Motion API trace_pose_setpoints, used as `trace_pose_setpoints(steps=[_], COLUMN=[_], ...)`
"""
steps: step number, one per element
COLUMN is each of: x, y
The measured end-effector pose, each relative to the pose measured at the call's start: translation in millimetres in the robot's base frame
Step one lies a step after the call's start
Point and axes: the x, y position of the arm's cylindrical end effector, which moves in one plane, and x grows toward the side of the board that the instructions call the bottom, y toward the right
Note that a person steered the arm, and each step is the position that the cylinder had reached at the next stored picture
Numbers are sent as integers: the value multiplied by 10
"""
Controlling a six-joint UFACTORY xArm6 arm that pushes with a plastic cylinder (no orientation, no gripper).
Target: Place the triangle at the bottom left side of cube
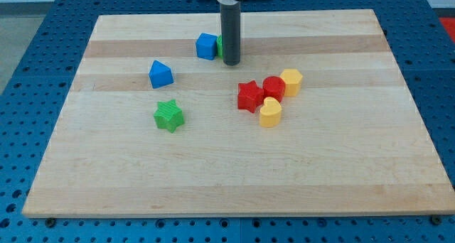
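Wooden board (213, 172): my tip (231, 62), handless rod, hides green block (220, 46) beside blue cube (206, 46); blue triangle (161, 74) left.

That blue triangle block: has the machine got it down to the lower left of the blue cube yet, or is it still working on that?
Looks mostly done: the blue triangle already sits apart from the blue cube, toward the view's left and bottom. In hand: my tip is right of the cube, hiding most of a green block, not touching the triangle. Left: perhaps a small nudge closer, if wanted.
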Motion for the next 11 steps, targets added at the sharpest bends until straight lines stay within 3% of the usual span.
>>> trace_pose_setpoints(steps=[2,4,6,11], x=[399,772,772,323], y=[-54,-720,-1366,-1320])
